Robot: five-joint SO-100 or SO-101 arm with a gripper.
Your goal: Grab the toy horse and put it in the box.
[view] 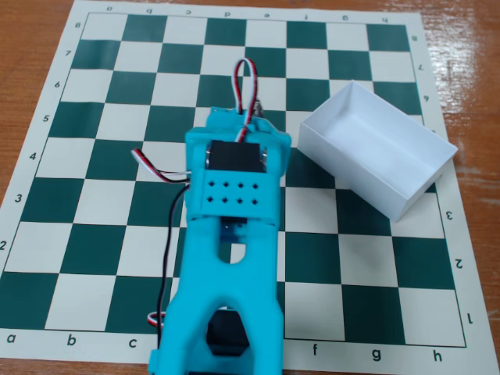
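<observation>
Fixed view, from left to right: the green-and-white chessboard mat (101, 195) covers the wooden table (23, 47). At the centre, the turquoise arm (230, 258) reaches from the bottom edge up to the middle of the frame and hides its own gripper, so I cannot tell if the fingers are apart or together. At the right, the white box (375, 148) stands on the mat, apart from the arm. The toy horse is not visible.

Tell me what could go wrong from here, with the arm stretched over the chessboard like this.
1. The turquoise plastic arm covers the middle of the green-and-white chessboard mat; neither the toy horse nor the gripper shows, so any grasp would go unchecked.
2. The white rectangular open box sits close beside the arm's tip; a sideways swing could knock it.
3. The red-white-black wires loop loosely and might snag.
</observation>
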